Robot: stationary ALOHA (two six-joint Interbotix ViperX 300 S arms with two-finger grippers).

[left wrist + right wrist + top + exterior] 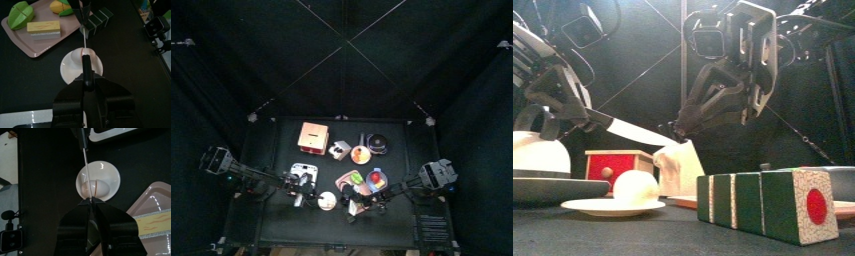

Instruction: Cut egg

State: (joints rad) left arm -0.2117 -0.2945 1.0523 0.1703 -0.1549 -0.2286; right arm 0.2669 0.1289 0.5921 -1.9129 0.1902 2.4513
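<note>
Left arm (551,75) comes down from the far left, forearm sloped toward the middle. Its claw (87,80) is clamped on the black handle of the knife (636,131). The pale blade runs out to the right, tilted a little downward. From the wrist view it lies straight across the saucer, right over the egg.

Right arm (734,60) hangs in from the far right, bent steeply, with its wrist rolled over. Its claw (90,203) points down and left at the tip of the blade. The jaw tips sit higher than the egg. Whether they are parted or closed I cannot tell: from the wrist view they converge to a dark wedge, and only the tip of the blade shows between them.

The saucer (583,208) is white, shallow and round. It sits on the near part of the table, left of the green-striped block (767,203) and in front of the red box (617,165).

Now the egg (636,186): a small smooth rounded lump, whitish with a faint pink blush. A cut line shows across it. It sits toward the right side of the saucer. The blade stands above it in the front view, with a gap between the two.
</note>
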